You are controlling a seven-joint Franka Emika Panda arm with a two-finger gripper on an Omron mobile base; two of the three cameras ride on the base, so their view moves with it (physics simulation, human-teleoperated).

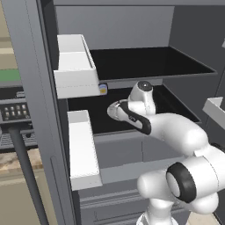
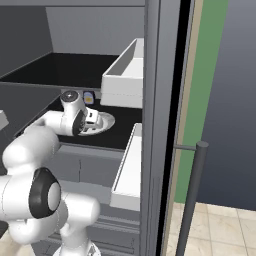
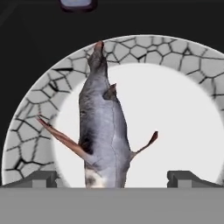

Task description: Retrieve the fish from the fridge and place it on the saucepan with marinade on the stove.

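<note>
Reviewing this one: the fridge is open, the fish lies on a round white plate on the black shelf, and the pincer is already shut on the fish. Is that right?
Not quite. The pincer is open, not shut on the fish: in the hand view its two tips stand wide apart on either side of the fish's body. The rest holds: the fridge is open and the fish lies on the round white plate on the black shelf.

Above the plate (image 3: 183, 113) the way is open under the upper shelf (image 1: 149, 61), with the fish (image 3: 103, 127) at its centre and door bins (image 1: 74, 66) at nine o'clock.
</note>
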